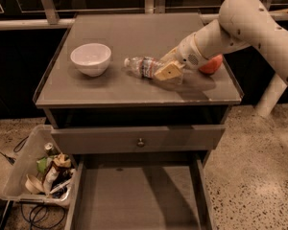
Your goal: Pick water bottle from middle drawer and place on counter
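- Reaching in from the right with the pale arm (249,23), and bringing the gripper (169,71) low over the right half of the counter (134,28).
- Opening the tan fingers (167,72) to let go of the lower end of the water bottle (143,67), and gripping nothing else.
- Leaving the water bottle on its side on the counter top, white cap pointing left, dark label band showing just left of the fingers.
- Resting on the counter: the bottle's body.
- Lying between the white bowl (91,59) and the round orange-red fruit (212,64), nearer the fruit.
- Standing upright on the counter's left half, well apart from the bottle's cap: the white bowl.
- Sitting just behind the gripper's wrist, close to the counter's right rim and partly hidden by the arm: the fruit.
- Standing pulled open at the bottom, grey floor showing: the middle drawer (134,200), below the drawer front (140,142) with its small round knob.
- Resting on the speckled floor left of the drawer, holding mixed scraps: a clear bin (24,162).
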